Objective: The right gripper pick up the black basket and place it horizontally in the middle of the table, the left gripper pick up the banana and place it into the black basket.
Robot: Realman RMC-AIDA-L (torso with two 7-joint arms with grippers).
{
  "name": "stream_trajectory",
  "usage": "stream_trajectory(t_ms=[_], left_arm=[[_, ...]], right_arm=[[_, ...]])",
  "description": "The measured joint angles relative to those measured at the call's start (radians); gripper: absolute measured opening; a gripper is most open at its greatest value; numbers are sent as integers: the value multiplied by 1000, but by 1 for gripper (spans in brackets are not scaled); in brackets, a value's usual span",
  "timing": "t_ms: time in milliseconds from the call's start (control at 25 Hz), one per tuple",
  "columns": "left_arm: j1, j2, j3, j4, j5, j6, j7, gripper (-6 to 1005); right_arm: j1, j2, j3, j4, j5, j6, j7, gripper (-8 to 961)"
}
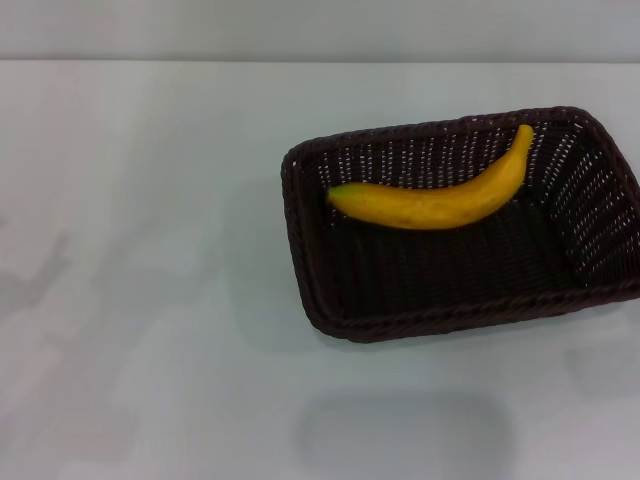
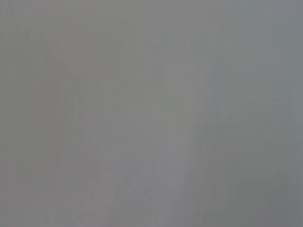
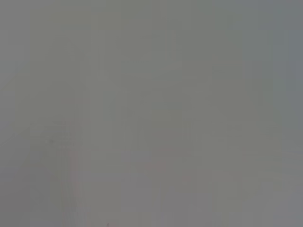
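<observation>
The black basket [image 1: 320, 290] lies lengthwise across the white table [image 1: 140, 250], right of the middle in the head view. The yellow banana [image 1: 440, 200] lies inside it on the basket floor, its curve along the far wall, stem end up at the right. Neither gripper shows in the head view. Both wrist views show only plain grey surface, with no fingers and no objects.
The table's far edge [image 1: 320, 62] meets a pale wall at the back. Faint shadows lie on the tabletop at the left and near the front.
</observation>
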Motion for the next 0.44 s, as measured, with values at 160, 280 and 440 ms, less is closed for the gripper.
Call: stream_trajectory(t_ms=[160, 280, 440], left_arm=[[-6, -2, -11, -142, -113, -4, 168, 900], [-17, -3, -11, -183, -163, -1, 222, 900], [-38, -4, -12, -213, -186, 1, 259, 900]], right_arm=[[-1, 0, 5, 5, 0, -4, -4, 867], [-1, 0, 11, 10, -1, -17, 0, 867], [0, 0, 16, 11, -1, -35, 0, 867]])
